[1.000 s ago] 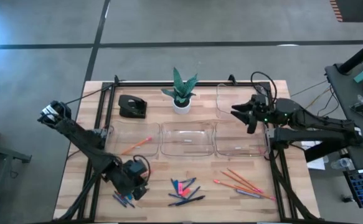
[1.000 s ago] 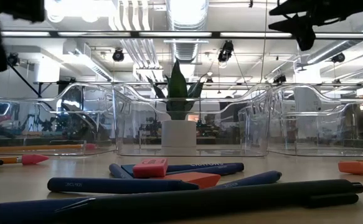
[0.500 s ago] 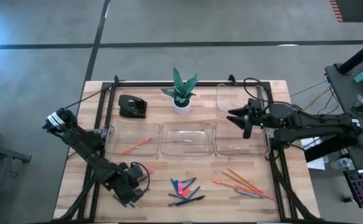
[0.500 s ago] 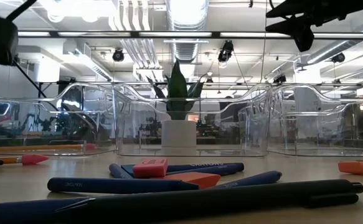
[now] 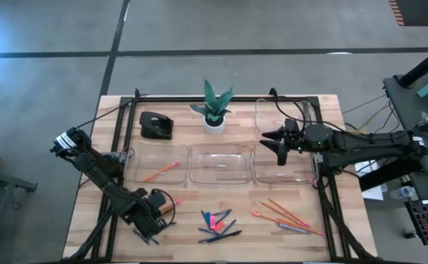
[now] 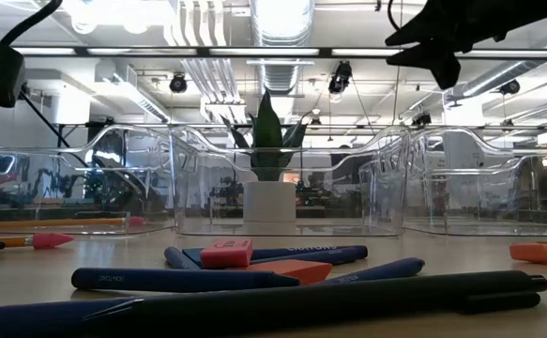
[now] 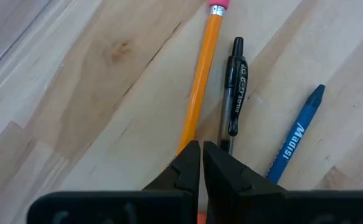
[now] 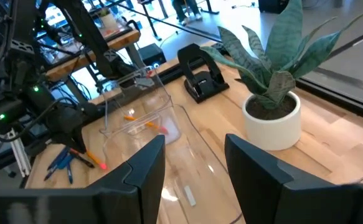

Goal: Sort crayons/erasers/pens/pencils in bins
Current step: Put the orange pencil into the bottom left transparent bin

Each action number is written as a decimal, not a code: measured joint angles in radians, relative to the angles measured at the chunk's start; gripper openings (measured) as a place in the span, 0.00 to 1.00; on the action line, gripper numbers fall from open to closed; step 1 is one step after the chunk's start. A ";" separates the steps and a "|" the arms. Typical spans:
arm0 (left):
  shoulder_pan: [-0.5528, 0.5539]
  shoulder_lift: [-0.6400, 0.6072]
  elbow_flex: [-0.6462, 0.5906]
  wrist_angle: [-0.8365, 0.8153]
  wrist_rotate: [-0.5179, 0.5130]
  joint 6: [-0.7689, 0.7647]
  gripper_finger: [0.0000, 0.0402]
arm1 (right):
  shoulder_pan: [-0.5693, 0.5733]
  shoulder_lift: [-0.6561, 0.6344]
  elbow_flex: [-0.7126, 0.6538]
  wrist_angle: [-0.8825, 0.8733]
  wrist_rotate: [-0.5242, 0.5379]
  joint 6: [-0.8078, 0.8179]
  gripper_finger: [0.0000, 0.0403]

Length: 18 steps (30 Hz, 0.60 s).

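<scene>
Down at the table's front-left corner my left gripper (image 7: 200, 163) sits clenched empty over a pencil (image 7: 201, 81); next I'd open it to grasp.

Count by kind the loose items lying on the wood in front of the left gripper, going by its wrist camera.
Long thin orange pencil with a pink eraser tip: 1
Slim black plastic pen: 1
Short blue crayon: 1
Total: 3

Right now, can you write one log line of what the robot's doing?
left gripper: shut, low over orange pencil | right gripper: open, empty, above clear plastic bin
</scene>
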<state>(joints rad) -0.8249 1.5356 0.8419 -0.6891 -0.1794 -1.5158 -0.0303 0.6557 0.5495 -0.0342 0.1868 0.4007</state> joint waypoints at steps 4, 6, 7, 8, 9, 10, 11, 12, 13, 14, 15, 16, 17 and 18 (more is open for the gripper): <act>0.000 0.000 0.000 -0.001 0.035 0.002 0.02 | 0.000 0.015 0.000 0.018 0.000 0.000 0.39; 0.000 0.000 0.000 -0.002 0.061 0.003 0.02 | 0.000 0.015 0.000 0.018 0.000 0.000 0.39; 0.000 0.000 0.000 -0.001 0.074 0.003 0.02 | 0.000 0.015 0.000 0.018 0.000 0.000 0.39; 0.000 0.000 0.000 -0.001 0.086 0.006 0.02 | 0.000 0.013 0.000 0.018 0.000 0.000 0.39; 0.000 0.000 0.000 -0.001 0.100 0.010 0.03 | 0.000 0.010 0.000 0.018 0.000 0.000 0.39; 0.000 0.000 0.000 -0.001 0.102 0.014 0.05 | 0.000 0.006 0.000 0.018 0.000 0.000 0.39; 0.000 0.000 0.000 -0.001 0.104 0.015 0.06 | 0.000 0.004 0.000 0.019 0.000 0.000 0.39; 0.000 0.000 0.000 -0.001 0.104 0.024 0.08 | 0.000 0.000 0.000 0.022 0.000 0.000 0.39; 0.000 0.000 -0.001 -0.002 0.104 0.031 0.10 | 0.000 -0.002 0.000 0.025 0.000 0.000 0.39; 0.000 0.000 -0.003 -0.004 0.102 0.033 0.13 | 0.000 -0.004 0.000 0.030 0.000 0.000 0.39; 0.001 0.000 -0.004 -0.008 0.100 0.034 0.15 | 0.000 -0.005 0.003 0.032 0.000 0.000 0.39; 0.001 0.000 -0.007 -0.010 0.099 0.034 0.17 | 0.000 -0.005 0.008 0.032 -0.001 0.000 0.39; 0.001 0.000 -0.011 -0.011 0.099 0.034 0.19 | 0.000 -0.005 0.016 0.032 -0.001 0.000 0.39; 0.001 0.000 -0.015 -0.010 0.099 0.033 0.22 | 0.000 -0.004 0.025 0.032 -0.001 0.000 0.39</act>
<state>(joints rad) -0.8242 1.5356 0.8274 -0.6991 -0.0803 -1.4826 -0.0303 0.6515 0.5740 -0.0019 0.1855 0.4004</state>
